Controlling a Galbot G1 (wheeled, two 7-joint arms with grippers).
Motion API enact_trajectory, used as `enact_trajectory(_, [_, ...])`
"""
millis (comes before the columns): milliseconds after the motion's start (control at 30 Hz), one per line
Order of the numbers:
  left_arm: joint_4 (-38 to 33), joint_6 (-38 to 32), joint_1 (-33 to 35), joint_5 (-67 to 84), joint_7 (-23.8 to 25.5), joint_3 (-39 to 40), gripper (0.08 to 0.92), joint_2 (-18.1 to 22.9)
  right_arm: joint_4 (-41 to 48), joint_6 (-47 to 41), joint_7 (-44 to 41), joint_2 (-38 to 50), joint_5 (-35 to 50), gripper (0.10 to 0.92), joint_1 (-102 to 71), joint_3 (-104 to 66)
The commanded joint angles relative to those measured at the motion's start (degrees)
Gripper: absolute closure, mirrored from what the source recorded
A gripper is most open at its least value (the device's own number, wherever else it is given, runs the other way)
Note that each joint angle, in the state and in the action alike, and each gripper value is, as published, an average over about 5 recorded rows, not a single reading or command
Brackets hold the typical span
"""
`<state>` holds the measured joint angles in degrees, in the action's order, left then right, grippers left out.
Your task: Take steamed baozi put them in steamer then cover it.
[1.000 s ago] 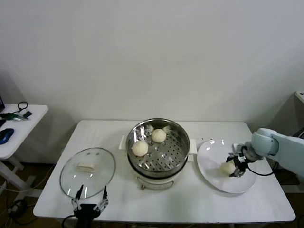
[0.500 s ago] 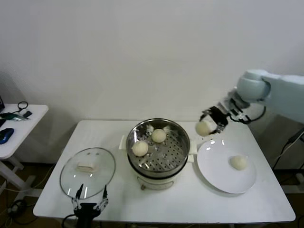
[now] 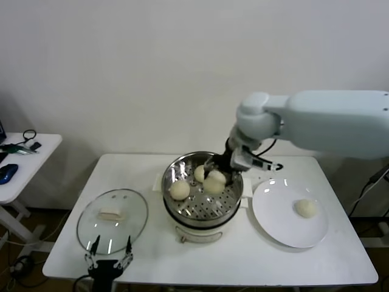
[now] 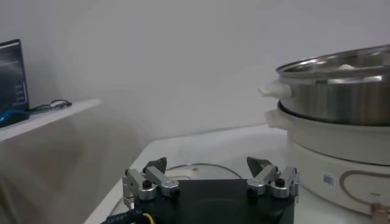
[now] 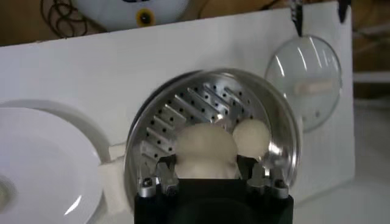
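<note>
our right gripper (image 3: 217,173), clenched on a baozi (image 3: 214,182), hangs directly above the steamer (image 3: 228,201); left gripper (image 3: 108,252) released.

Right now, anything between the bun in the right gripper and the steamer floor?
Nothing visible. The right gripper holds a baozi over the steamer, whose cover lies off to the side on the table. Two buns already inside sit beside the drop spot, with bare perforated floor toward the plate.
</note>
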<state>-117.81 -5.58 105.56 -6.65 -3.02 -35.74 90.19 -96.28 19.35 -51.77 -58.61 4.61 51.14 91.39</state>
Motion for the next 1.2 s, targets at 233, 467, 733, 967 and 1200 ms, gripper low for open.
enact_trajectory(233, [0.17, -0.52, 0.4, -0.06, -0.24, -0.84, 0.177, -0.12, 4.5, 2.19, 2.76, -7.64, -11.4, 0.347, -13.54, -1.27])
enact_trajectory(467, [0.21, -0.87, 0.78, -0.32, -0.32, -0.44, 0.177, -0.16, 6.99, 2.12, 2.72, -8.39, -12.59, 0.347, -14.53, -1.41])
enact_trajectory(733, [0.17, -0.96, 0.78, -0.47, -0.39, -0.06, 0.177, -0.15, 6.38, 1.5, 5.7, -6.88, -11.1, 0.269, -12.68, -1.7])
enact_trajectory(967, [0.12, -0.98, 0.8, -0.73, -0.39, 0.07, 0.177, -0.18, 9.92, 3.52, -3.37, 0.05, 5.9, 0.203, 1.86, 0.6])
enact_trajectory(1200, [0.33, -1.03, 0.69, -1.16, -0.38, 0.46, 0.177, -0.3, 21.59, -7.27, -12.22, 10.49, 24.64, 0.202, 13.1, 11.51])
